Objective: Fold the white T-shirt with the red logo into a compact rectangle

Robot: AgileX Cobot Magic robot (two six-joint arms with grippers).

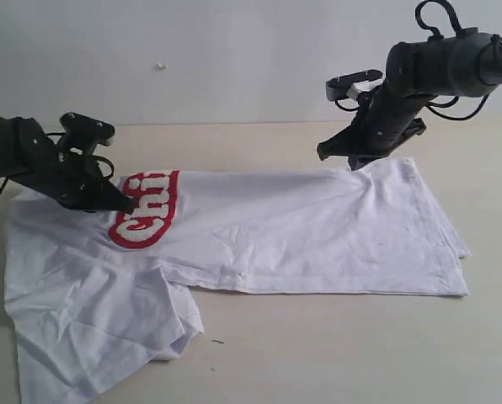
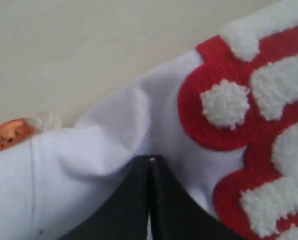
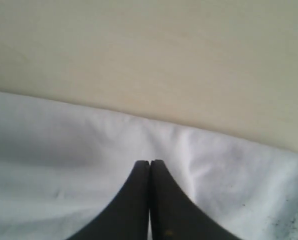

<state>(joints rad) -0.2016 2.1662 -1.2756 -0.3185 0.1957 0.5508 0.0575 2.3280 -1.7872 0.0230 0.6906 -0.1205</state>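
The left gripper (image 1: 123, 202) is sitting with its jaws pressed together at the left of the frame, and cloth is puckering toward its tip, so it is probably pinching the shirt (image 1: 318, 227) just beside the logo (image 1: 146, 215) and near the orange tag (image 2: 6, 136). The right gripper (image 1: 356, 160) is also showing jaws together, resting at the shirt's far edge in the upper right; whether it is pinching cloth I cannot tell. If only one side is really gripping, any pull is likely going to drag the shirt askew rather than carry a clean fold. A thin pinch may also be slipping out under tension, and the loose sleeve (image 1: 91, 328) bunching at the lower left may be getting trapped inside the fold. Because the two arms are holding well apart, uneven travel would be twisting the fold line. The shirt is lying on the table (image 1: 360, 345), spreading from the lower left to the right of the frame, already doubled over lengthwise. Its long axis is running left to right, with the collar end pointing left and the hem pointing right. The logo is half hidden, showing only "Chi", its length slanting from lower left toward upper right.
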